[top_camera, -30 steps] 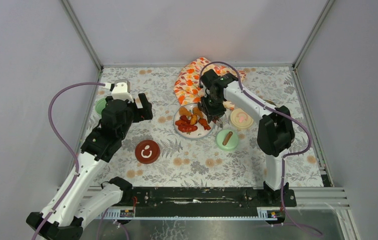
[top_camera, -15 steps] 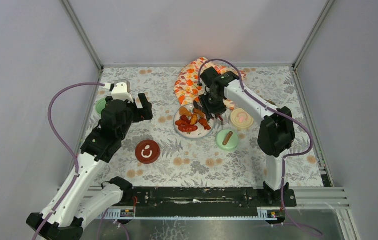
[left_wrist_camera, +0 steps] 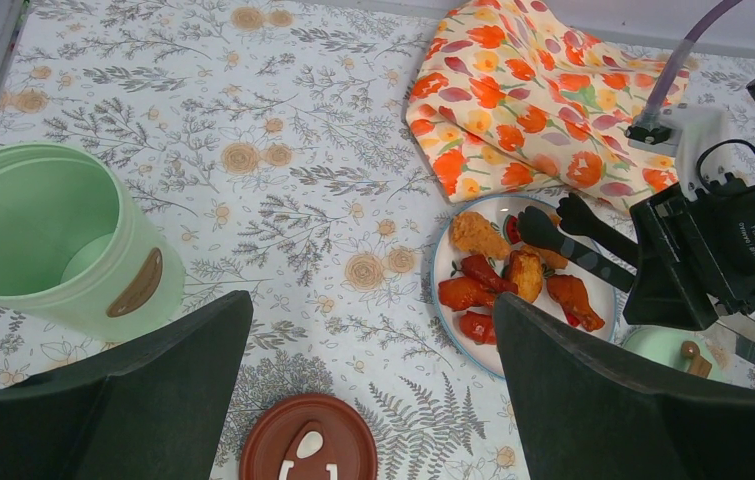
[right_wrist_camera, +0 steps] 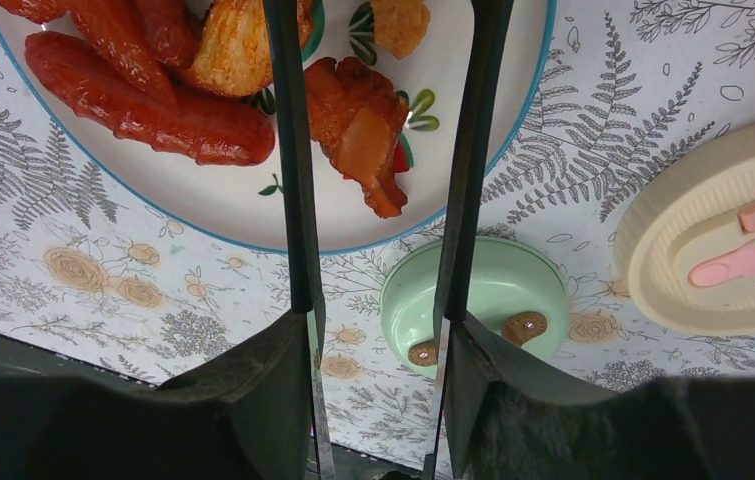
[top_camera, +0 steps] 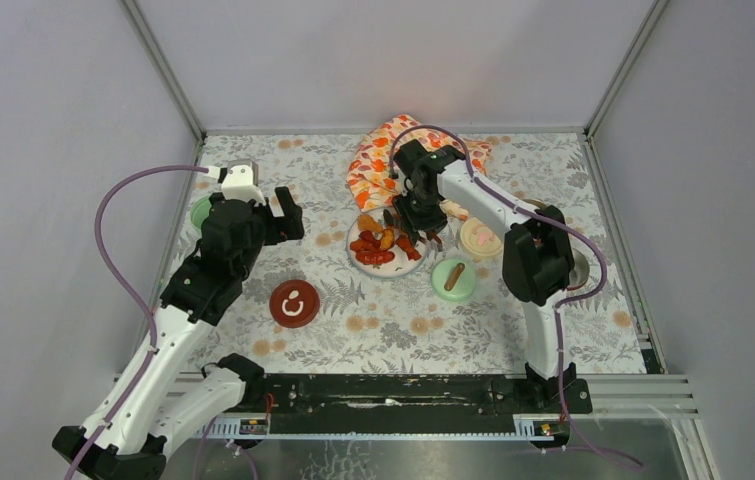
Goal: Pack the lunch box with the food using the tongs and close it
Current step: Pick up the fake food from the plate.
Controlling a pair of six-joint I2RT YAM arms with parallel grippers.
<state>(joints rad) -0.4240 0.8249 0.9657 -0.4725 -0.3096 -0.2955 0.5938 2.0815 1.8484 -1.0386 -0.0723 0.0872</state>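
My right gripper (right_wrist_camera: 378,330) is part open, holding the tongs (right_wrist_camera: 288,150), whose two dark arms stand spread apart over the white plate (right_wrist_camera: 203,200). Between the arms lies an orange-red fried chunk of the food (right_wrist_camera: 363,130), not pinched. From above, the right gripper (top_camera: 415,215) hangs over the plate's right side and the food (top_camera: 381,240). The left wrist view shows the tongs (left_wrist_camera: 578,240) resting above the chunks (left_wrist_camera: 513,275). My left gripper (left_wrist_camera: 368,330) is open and empty above the table. The tall mint-green pot (left_wrist_camera: 43,240) of the lunch box stands open, to its left.
A dark red lid (left_wrist_camera: 308,455) lies below the left gripper. A green lid (right_wrist_camera: 493,300) and a cream lid (right_wrist_camera: 723,250) lie right of the plate. The orange flower cloth (left_wrist_camera: 543,90) is bunched behind the plate.
The tongs' arms have spread wider apart. My right gripper has shifted slightly left over the plate and its elbow has swung left. The left arm has not moved.
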